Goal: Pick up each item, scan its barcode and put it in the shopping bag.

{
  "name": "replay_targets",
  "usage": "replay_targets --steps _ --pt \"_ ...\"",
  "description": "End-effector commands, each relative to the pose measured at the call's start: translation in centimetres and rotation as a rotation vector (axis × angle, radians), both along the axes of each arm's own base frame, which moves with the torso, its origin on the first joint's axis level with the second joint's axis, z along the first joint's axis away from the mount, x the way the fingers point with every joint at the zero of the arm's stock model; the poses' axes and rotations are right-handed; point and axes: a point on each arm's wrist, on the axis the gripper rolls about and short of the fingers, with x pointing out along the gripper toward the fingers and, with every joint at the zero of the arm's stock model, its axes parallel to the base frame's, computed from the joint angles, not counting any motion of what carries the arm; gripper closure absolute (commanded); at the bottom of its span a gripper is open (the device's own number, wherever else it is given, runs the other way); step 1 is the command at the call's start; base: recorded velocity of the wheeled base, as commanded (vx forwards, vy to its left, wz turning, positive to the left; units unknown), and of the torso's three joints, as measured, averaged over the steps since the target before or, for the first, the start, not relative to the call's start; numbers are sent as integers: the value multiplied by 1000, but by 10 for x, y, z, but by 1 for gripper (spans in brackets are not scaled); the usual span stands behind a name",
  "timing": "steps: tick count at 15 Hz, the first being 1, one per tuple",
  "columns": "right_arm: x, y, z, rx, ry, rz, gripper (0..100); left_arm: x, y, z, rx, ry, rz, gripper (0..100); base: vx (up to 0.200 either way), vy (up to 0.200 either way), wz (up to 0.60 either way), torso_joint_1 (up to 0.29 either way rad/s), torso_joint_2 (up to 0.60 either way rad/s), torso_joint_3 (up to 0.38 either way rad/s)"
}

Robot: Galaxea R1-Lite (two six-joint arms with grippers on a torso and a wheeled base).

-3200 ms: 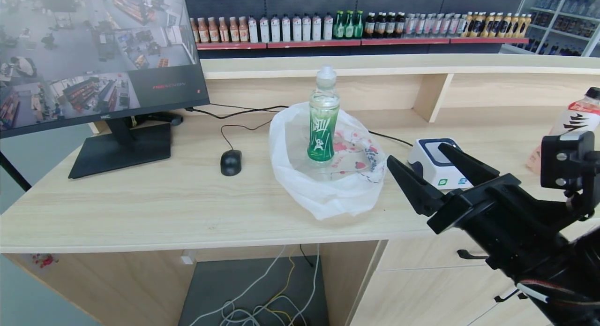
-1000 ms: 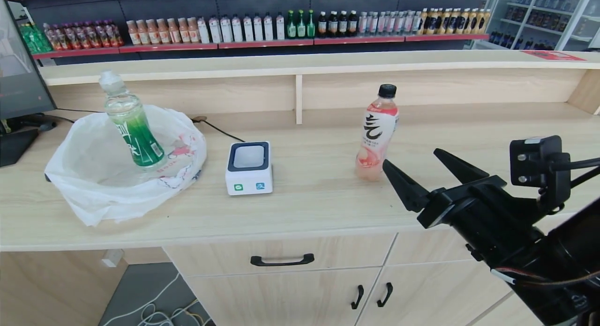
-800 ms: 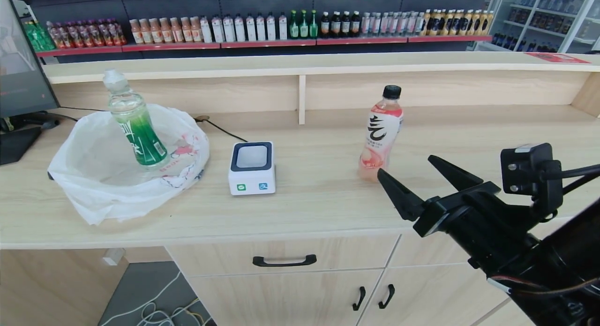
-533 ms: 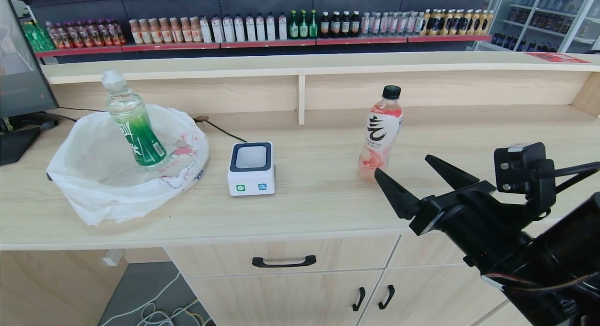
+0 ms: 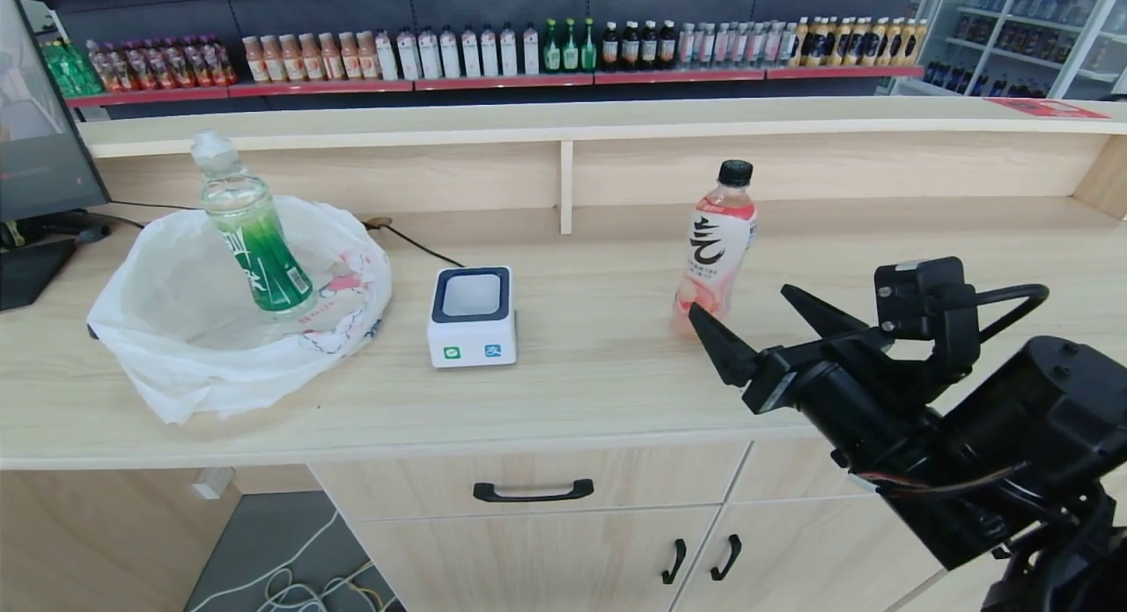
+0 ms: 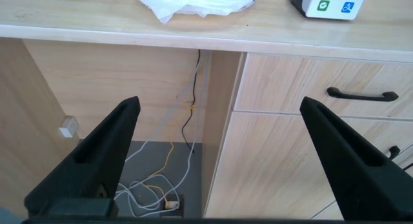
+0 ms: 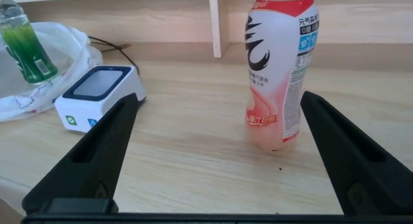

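Observation:
A pink drink bottle with a black cap stands upright on the wooden counter. My right gripper is open just in front of it, fingers spread to either side and not touching it. A green-labelled bottle stands inside the white shopping bag at the counter's left. The white barcode scanner sits between bag and pink bottle. My left gripper is open, held low in front of the counter's cabinet face.
A raised shelf ledge with a divider runs along the counter's back. A monitor stands at far left. Drawers with black handles lie below the counter; cables hang in the open bay.
The head camera swung right earlier, bringing the pink bottle into view. Over the last second my right gripper has moved forward and left, closing in on the pink bottle. Bottles and scanner stayed put.

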Motion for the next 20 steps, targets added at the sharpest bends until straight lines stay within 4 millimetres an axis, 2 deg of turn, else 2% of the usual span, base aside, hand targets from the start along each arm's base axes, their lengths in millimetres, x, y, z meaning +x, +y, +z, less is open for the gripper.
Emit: replay_targets --steps 1,5,11,14,17,20 --pt "19 -1 -9 -16 17 -39 0 0 0 0 0 0 0 0 0 0 0 0 0 0" --pt "48 -16 -17 -39 16 -35 0 0 0 0 0 0 0 0 0 0 0 0 0 0" --pt "85 -7 -20 1 -16 -6 0 0 0 0 0 0 0 0 0 0 0 0 0 0" --pt "98 -10 -23 0 -28 -8 0 0 0 0 0 0 0 0 0 0 0 0 0 0" --pt "108 -21 -28 -5 -19 -47 0 0 0 0 0 0 0 0 0 0 0 0 0 0" --pt "116 -18 -27 8 -36 -34 0 0 0 0 0 0 0 0 0 0 0 0 0 0"
